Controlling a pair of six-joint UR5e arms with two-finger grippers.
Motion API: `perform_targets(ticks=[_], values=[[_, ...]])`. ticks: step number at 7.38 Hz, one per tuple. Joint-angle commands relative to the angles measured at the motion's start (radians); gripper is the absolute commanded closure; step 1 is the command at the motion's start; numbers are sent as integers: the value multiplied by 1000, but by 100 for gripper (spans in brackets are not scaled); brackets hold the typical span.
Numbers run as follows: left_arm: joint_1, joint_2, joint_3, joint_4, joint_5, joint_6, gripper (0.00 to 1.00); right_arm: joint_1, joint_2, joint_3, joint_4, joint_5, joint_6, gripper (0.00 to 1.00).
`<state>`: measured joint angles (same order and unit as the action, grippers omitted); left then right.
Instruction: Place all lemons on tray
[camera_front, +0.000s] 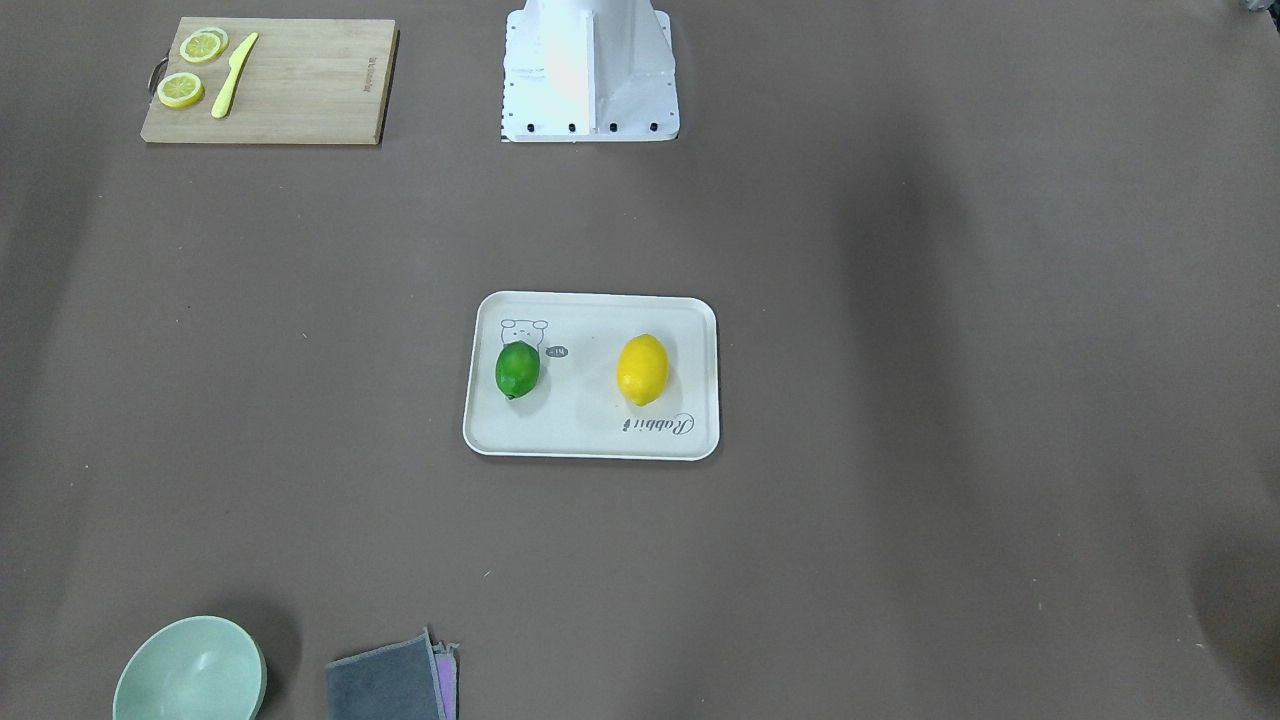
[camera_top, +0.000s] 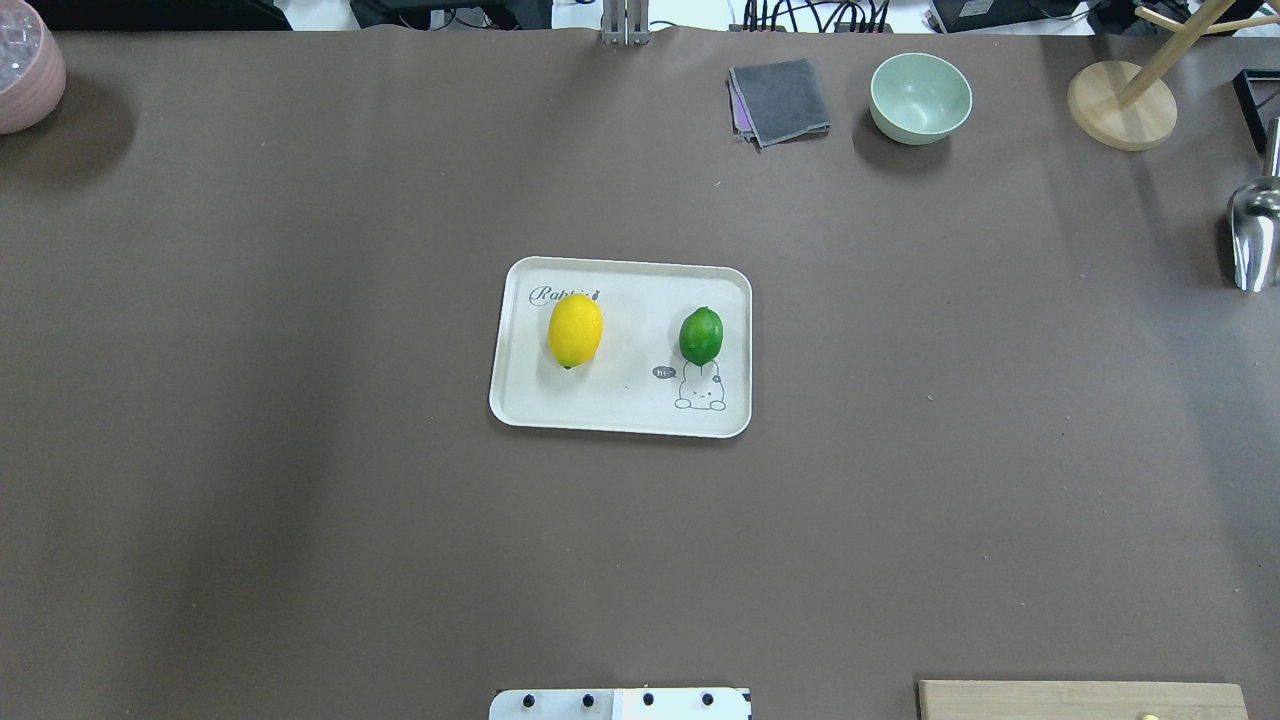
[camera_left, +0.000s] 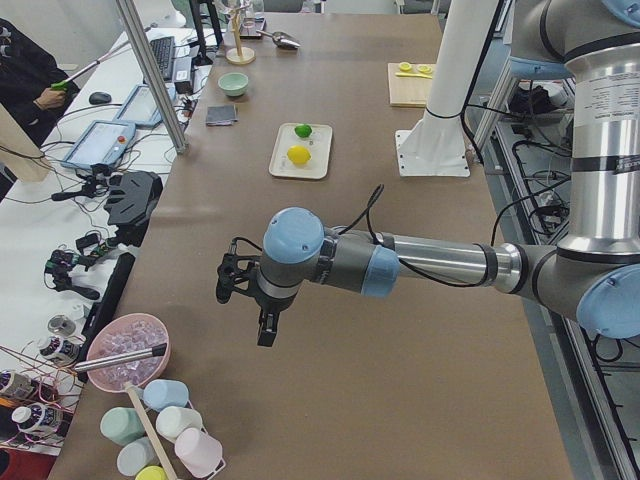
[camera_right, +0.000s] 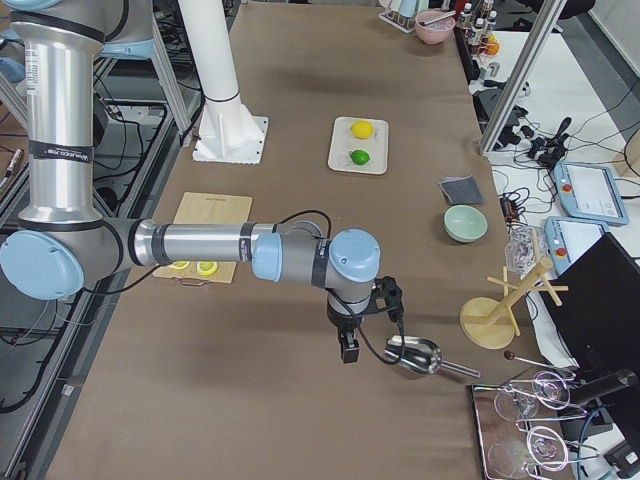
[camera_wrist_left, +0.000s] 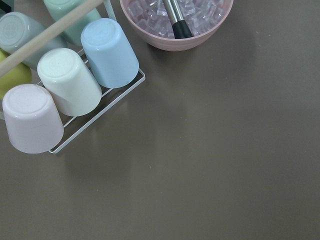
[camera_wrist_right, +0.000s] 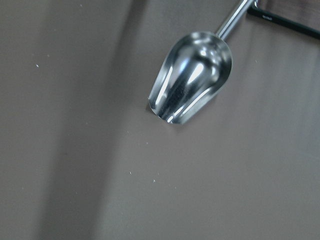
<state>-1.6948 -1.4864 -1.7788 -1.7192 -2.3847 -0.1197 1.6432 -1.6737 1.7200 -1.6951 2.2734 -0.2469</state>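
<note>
The cream-white tray (camera_front: 590, 440) lies at the table's middle, also in the overhead view (camera_top: 620, 420). On it rest the yellow lemon (camera_front: 642, 369) (camera_top: 575, 330) and the green lemon (camera_front: 517, 369) (camera_top: 701, 335), apart from each other. My left gripper (camera_left: 245, 315) hangs over the table's left end, far from the tray. My right gripper (camera_right: 370, 330) hangs over the right end, beside a metal scoop. Both show only in the side views, and both are open. Neither wrist view shows fingers.
A bamboo cutting board (camera_front: 300, 90) with lemon slices and a yellow knife sits near the robot base. A green bowl (camera_top: 920, 97) and a grey cloth (camera_top: 780, 100) lie at the far edge. The metal scoop (camera_wrist_right: 192, 75), a pink ice bowl (camera_wrist_left: 175, 20) and upturned cups (camera_wrist_left: 70, 85) stand at the table's ends.
</note>
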Motion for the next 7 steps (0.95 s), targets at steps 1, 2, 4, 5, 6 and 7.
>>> perform_targets(ticks=[1, 2, 4, 5, 6, 7], values=[[50, 9, -21, -20, -1, -48, 2, 3, -46, 23, 9, 3, 69, 0], [59, 6, -16, -20, -1, -49, 2, 3, -46, 23, 9, 5, 67, 0], [70, 8, -19, -20, -5, -78, 2, 3, -46, 23, 11, 9, 67, 0], [70, 6, -17, -20, -1, -77, 2, 3, -46, 23, 11, 15, 67, 0], [70, 6, -17, -20, -2, -77, 2, 3, -46, 23, 11, 26, 69, 0], [70, 3, -16, -20, -1, -77, 2, 3, -46, 24, 11, 26, 69, 0]])
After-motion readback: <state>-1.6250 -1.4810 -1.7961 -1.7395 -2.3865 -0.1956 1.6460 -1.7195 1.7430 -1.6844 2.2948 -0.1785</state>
